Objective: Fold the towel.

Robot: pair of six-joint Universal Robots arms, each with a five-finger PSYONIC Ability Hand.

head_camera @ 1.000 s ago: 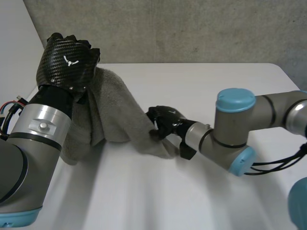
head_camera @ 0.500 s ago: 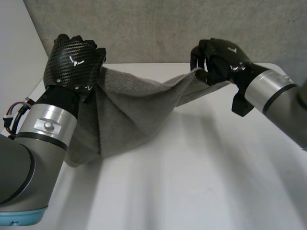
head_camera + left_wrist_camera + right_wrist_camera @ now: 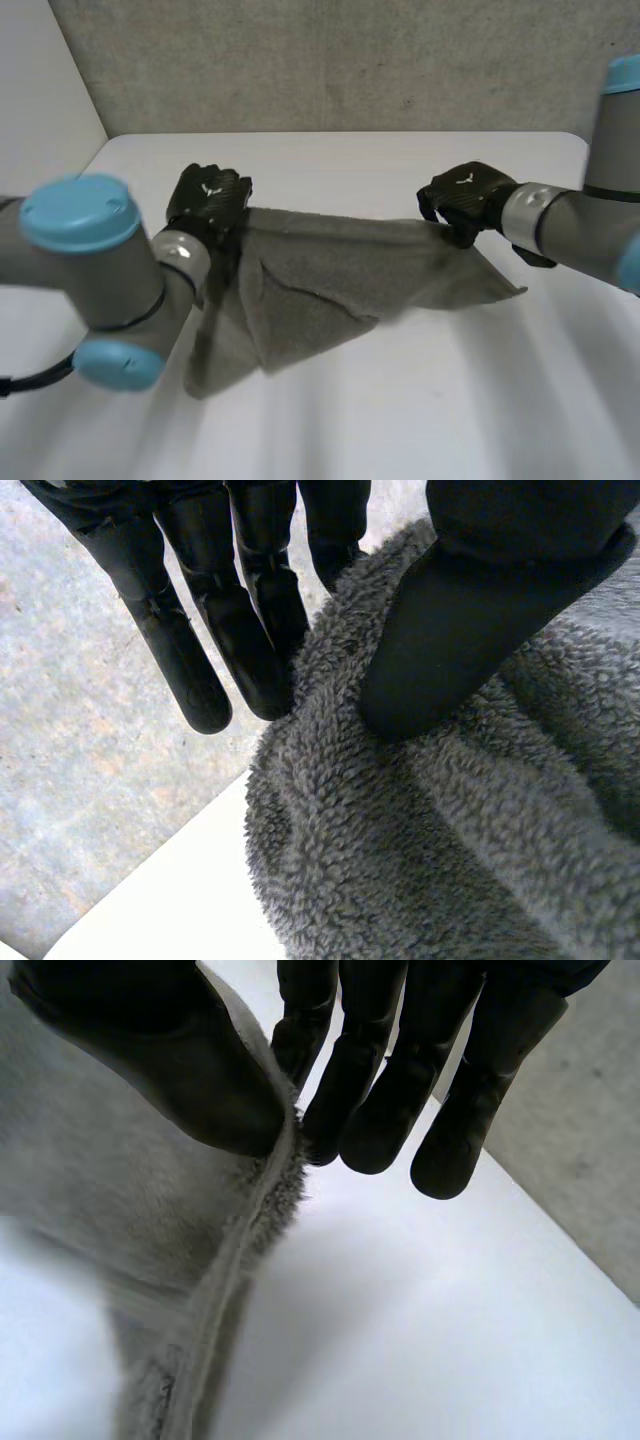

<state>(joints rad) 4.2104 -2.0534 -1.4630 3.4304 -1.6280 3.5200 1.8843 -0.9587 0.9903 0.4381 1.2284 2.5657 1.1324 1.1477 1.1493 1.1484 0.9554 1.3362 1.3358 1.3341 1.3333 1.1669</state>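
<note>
**Towel stretched between both hands above the table**

Nearest me lay the bare front of the white table (image 3: 420, 420). Just beyond it, over the table's left middle, the lowest corner of the grey towel (image 3: 330, 275) drooped towards the tabletop. I could not tell whether it touched. From there the cloth rose in loose folds, and a second free corner hung out over the table's right middle.

Farther back, above the table's far half, the towel's upper edge ran nearly taut from one hand to the other. My left hand (image 3: 208, 198) held the end over the table's left side. In the left wrist view its thumb (image 3: 470, 630) pressed the pile against the fingers (image 3: 250, 630), so it was closed in a pinch on the cloth. My right hand (image 3: 462, 195) held the other end over the table's right side. In its own wrist view the thumb (image 3: 170, 1060) clamped the hemmed edge against the fingers (image 3: 370, 1090), also a firm pinch. Both arms reached in across the table's sides.

Past the table's far edge stood the rough grey wall (image 3: 350, 60).
</note>
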